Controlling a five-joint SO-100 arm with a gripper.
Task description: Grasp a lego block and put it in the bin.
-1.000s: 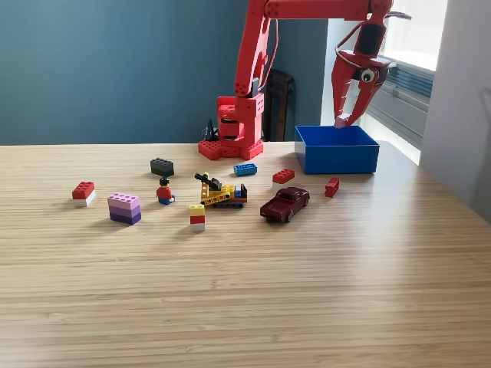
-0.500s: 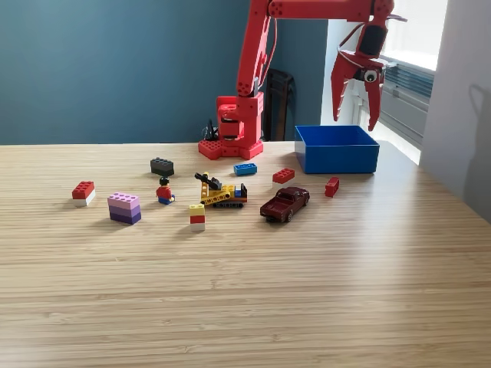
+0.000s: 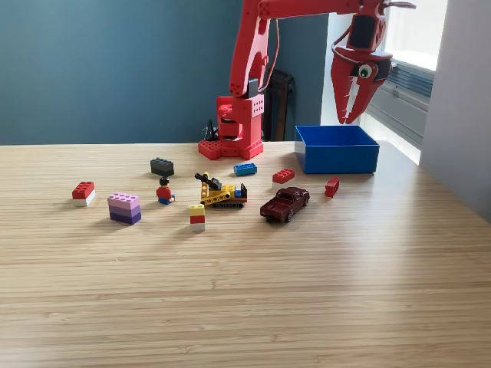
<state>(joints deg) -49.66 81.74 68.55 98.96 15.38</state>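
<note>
The blue bin [image 3: 337,158] stands at the back right of the table in the exterior view; its inside is partly hidden by the front wall. My red gripper [image 3: 349,119] hangs above the bin's middle, pointing down. Its jaws meet at the tips, and nothing shows between them. Lego blocks lie on the table: a red one [image 3: 283,175], a small red one [image 3: 331,187], a blue one [image 3: 245,169], a dark grey one [image 3: 162,166], a red-and-white one [image 3: 83,192], a purple stack [image 3: 124,208] and a yellow-red-white stack [image 3: 197,217].
The arm's red base [image 3: 234,130] stands behind the bricks, left of the bin. A dark red toy car [image 3: 285,204], a yellow toy vehicle [image 3: 222,193] and a minifigure [image 3: 164,192] sit mid-table. A window sill and a white wall lie to the right.
Half a second ago the jaws stood spread apart over the bin; now they are together again. The wrist has turned and shifted slightly.
</note>
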